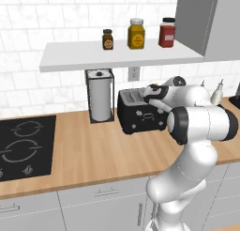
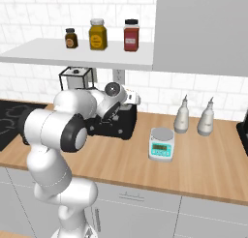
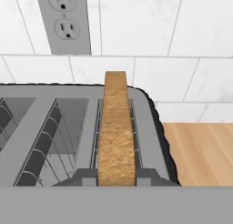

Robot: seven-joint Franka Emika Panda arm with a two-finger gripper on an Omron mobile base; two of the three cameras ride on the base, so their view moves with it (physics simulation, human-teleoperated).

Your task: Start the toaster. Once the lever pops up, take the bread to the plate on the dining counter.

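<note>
Left base view, left to right: black cooktop (image 1: 23, 148) set into the wood tabletop (image 1: 93, 155). Paper-towel roll (image 1: 100, 96) in a wire holder stands upright under the white shelf (image 1: 117, 56), which carries three jars (image 1: 136, 34). Just right of the roll sits the toaster (image 1: 140, 113), black, boxy, pale controls on its face. The white arm bends over it from the lower right, with the gripper (image 1: 151, 96) low over the toaster's top, right-hand side.

Right base view: the arm covers most of the toaster (image 2: 118, 123). To its right on the same tabletop is a small kitchen scale (image 2: 162, 144), then two pale bottles (image 2: 182, 116) near the tiled wall.

Hand view: toaster (image 3: 150, 127) top seen close, three slots. The bread (image 3: 116, 132) stands on edge in the right slot, tan crust toward the camera, top sticking up above the slot. The dark finger tips (image 3: 79, 176) sit either side of the slice's near end; jaws drawn in narrow, clamped on the bread. A wall outlet (image 3: 63, 18) is on the tiles behind, upper left. Bare wood tabletop right of the toaster.
</note>
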